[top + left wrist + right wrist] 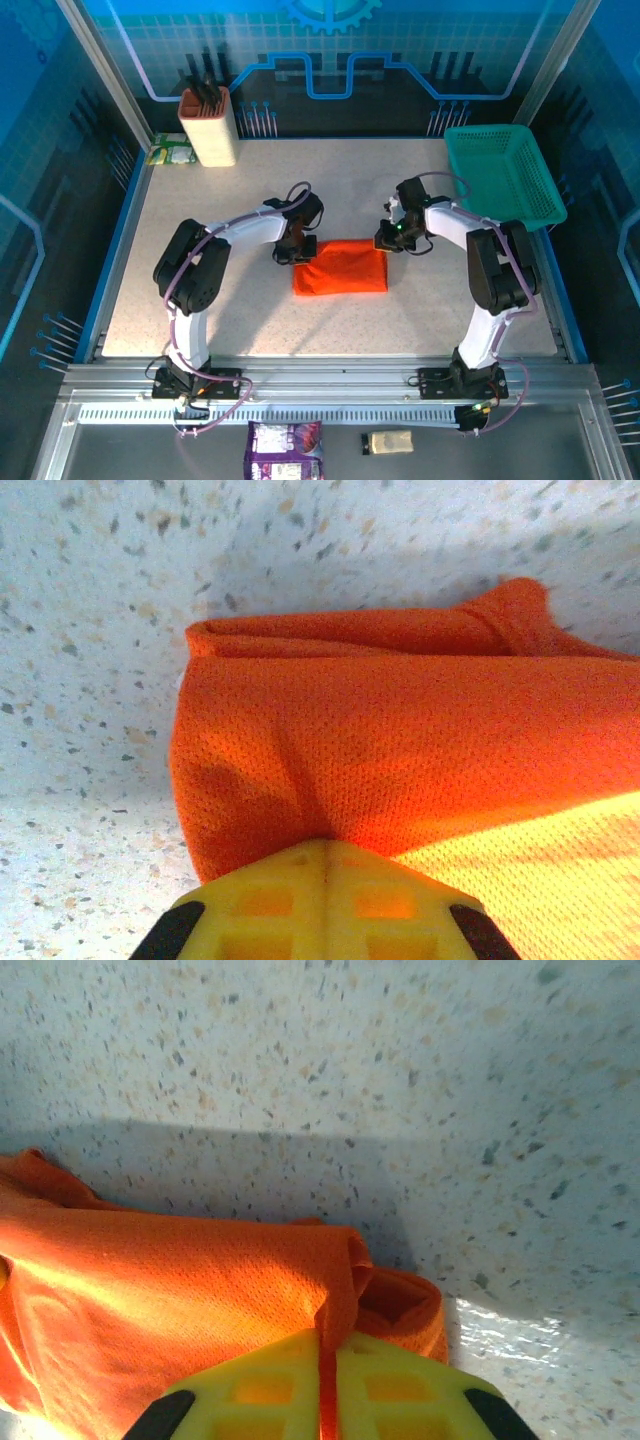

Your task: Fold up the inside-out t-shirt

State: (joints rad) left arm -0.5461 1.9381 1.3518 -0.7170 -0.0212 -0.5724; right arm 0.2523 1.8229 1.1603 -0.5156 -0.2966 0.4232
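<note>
The inside-out t-shirt (340, 268) lies as a compact orange-red rectangle of several layers at the middle of the table. My left gripper (293, 252) stands at its far left corner. In the left wrist view the yellow fingertips (325, 845) are pressed together, and the t-shirt (400, 740) puckers toward them. At the far right corner is my right gripper (388, 240). There a ridge of the t-shirt (180, 1290) runs down between the nearly closed yellow jaws of the right gripper (328, 1340).
A teal mesh basket (500, 175) sits at the back right corner. A beige holder with dark handles (208, 125) and a green packet (170, 152) stand at the back left. Two snack packets (285, 450) lie below the table's front rail.
</note>
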